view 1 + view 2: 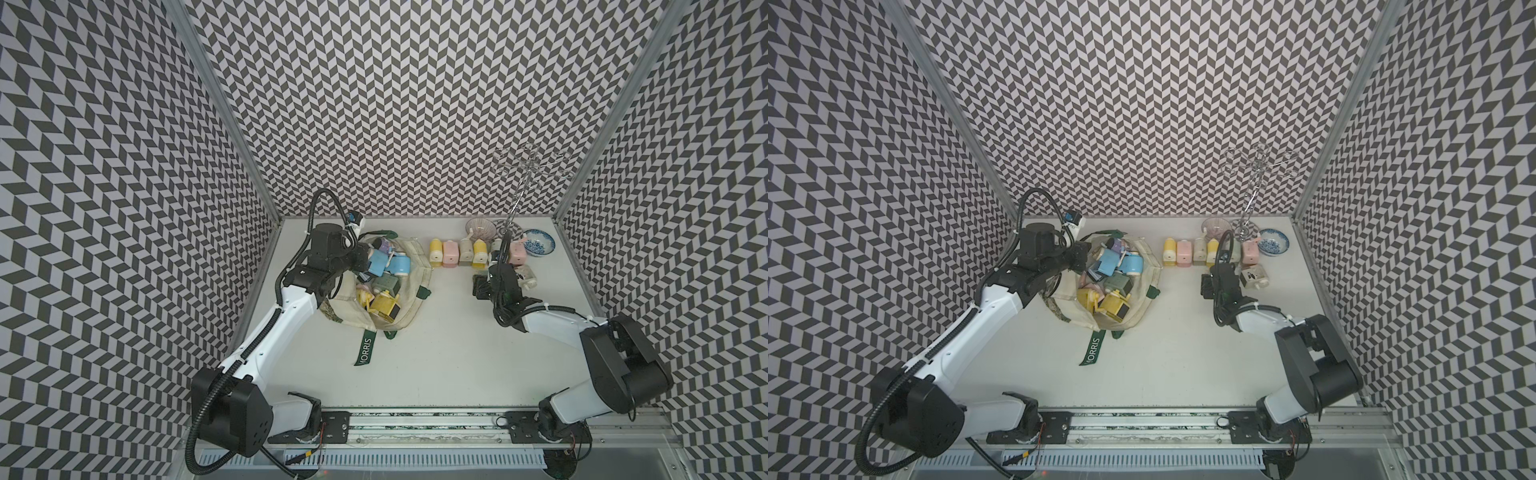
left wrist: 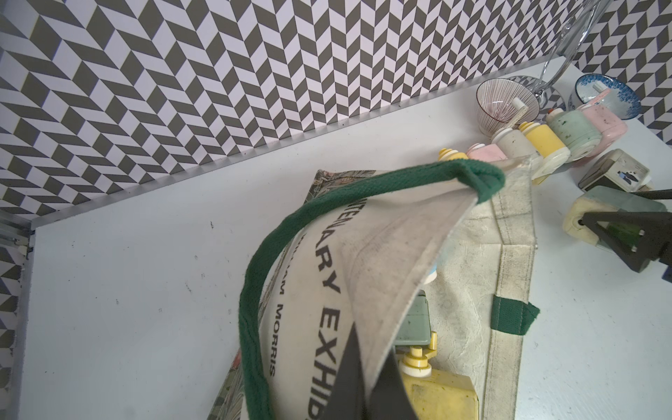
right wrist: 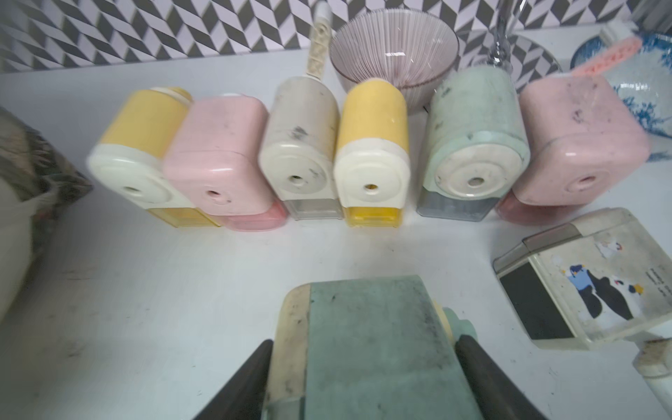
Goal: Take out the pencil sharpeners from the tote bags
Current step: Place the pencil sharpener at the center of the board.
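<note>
So the left gripper point(image 2: 369, 367) is pinched fully closed on the rim of the bag point(image 2: 396, 236), with the canvas flap lifted. Right past its fingertips, inside the open mouth, sits the pile of sharpeners point(image 1: 384, 282). A yellow one point(image 2: 436, 396) is pretty much up against the fingers. The right gripper point(image 3: 363, 351) has its jaws spread wide and clamped on both sides of a green sharpener point(image 3: 363, 312). Can't tell if that one's touching the table point(image 3: 182, 291). Straight ahead of that gripper, a bit apart, six more stand in a row point(image 3: 302, 152). A beige one point(image 3: 582, 276) lies on its side, near the fingertips and off to one side.
</note>
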Tool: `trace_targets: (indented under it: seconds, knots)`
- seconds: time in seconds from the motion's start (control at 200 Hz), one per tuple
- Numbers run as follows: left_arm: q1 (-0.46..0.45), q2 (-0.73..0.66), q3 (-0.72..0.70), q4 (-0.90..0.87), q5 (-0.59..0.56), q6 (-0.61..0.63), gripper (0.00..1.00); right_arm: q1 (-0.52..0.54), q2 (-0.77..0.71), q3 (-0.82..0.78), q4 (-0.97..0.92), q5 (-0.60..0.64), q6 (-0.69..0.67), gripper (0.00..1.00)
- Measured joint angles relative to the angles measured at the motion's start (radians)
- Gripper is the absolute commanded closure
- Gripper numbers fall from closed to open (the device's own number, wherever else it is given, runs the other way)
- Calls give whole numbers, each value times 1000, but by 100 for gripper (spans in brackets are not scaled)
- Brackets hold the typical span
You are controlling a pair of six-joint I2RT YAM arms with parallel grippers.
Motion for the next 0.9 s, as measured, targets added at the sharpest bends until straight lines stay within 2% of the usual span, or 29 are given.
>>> trace_targets:
  seconds: [0.376, 0.901]
  knots:
    - [0, 0, 0, 0, 0, 1, 100, -71, 60, 85, -107, -53, 56, 45]
    - [0, 0, 0, 0, 0, 1, 100, -118, 106, 142, -211, 0, 34, 39]
